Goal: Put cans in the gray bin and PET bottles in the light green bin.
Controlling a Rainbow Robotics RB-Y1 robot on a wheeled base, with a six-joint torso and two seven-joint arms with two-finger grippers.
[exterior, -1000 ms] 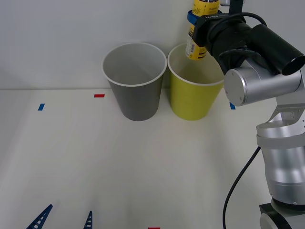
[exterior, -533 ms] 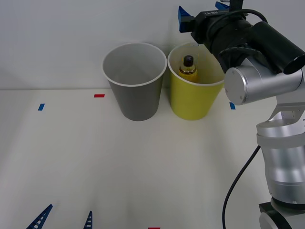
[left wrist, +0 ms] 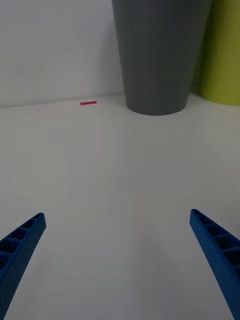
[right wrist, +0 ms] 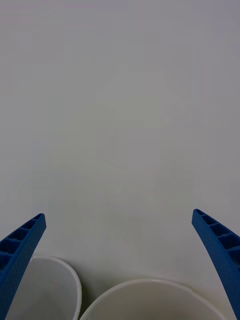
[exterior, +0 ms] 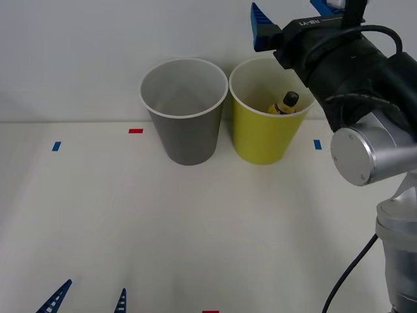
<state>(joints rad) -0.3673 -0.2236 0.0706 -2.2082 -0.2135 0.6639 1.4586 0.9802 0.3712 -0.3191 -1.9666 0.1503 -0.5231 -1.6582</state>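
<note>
Spread wide and empty, the right gripper [exterior: 293, 16] hovers above the light green bin [exterior: 264, 140]. Below the jaws the PET bottle [exterior: 284, 104] lies inside that bin, tilted, its black cap leaning toward the far-right wall. Beside it stands the gray bin [exterior: 187, 140]. Low and well back from both bins, the left gripper [left wrist: 117, 265] waits, also parted and empty.

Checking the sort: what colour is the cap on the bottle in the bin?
Black, seen best in the front view: bottle.

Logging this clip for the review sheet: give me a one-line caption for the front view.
Open right gripper above the light green bin, PET bottle tilted inside; gray bin beside it.
</note>
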